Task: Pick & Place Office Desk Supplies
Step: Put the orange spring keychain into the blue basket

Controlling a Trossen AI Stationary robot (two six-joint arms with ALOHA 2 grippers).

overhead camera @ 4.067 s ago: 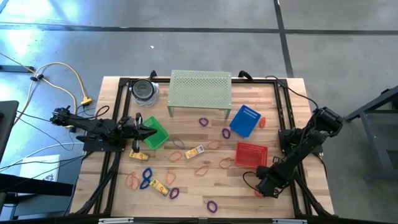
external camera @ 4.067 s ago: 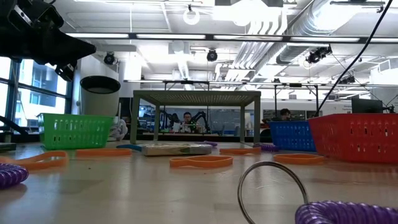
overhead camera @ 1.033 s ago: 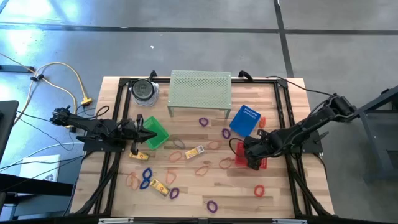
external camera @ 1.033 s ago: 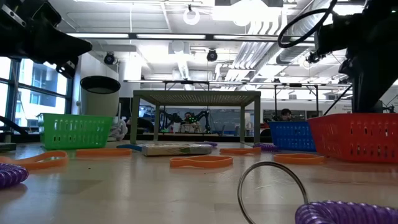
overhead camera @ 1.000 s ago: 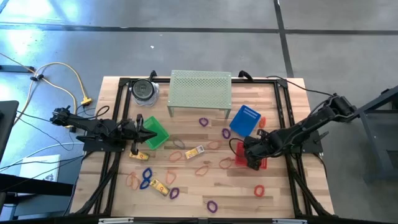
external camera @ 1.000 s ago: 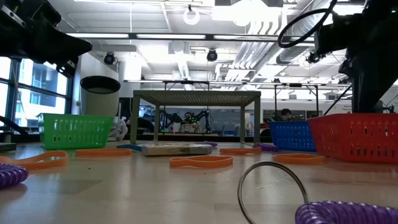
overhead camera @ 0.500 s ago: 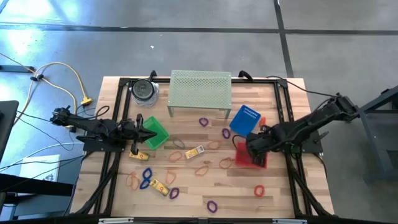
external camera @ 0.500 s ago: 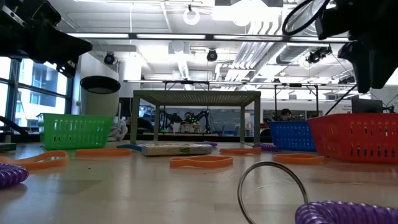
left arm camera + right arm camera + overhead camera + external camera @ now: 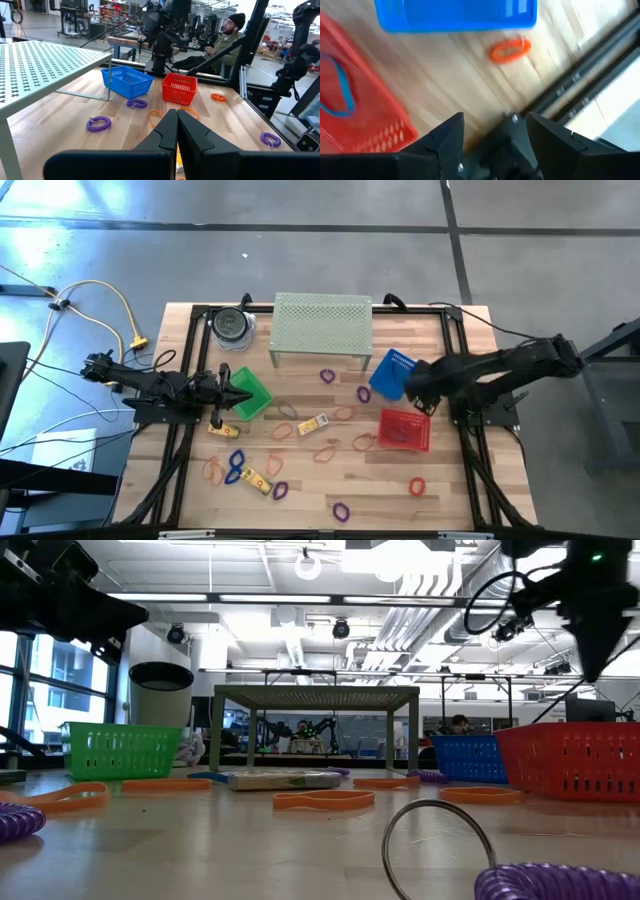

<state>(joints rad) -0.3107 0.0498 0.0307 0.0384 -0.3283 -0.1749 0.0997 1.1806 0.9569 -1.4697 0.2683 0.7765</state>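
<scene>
right pincer (image 9: 418, 392) released, empty, betw blue basket (image 9: 392, 373) & red basket (image 9: 404, 429); left pincer (image 9: 246, 393) clenched.

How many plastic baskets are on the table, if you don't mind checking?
3: a green basket at the left, a blue basket beside the stand, and a red basket nearer the front.

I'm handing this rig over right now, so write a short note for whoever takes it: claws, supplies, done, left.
Left claw: shut, empty, waiting beside the green basket.
Right claw: open, empty, between the blue basket and red basket, near an orange coil.
Done: one blue band lies in the red basket.
Left: purple, blue, orange and tan band loops and the yellow pieces lie scattered on the table.
</scene>
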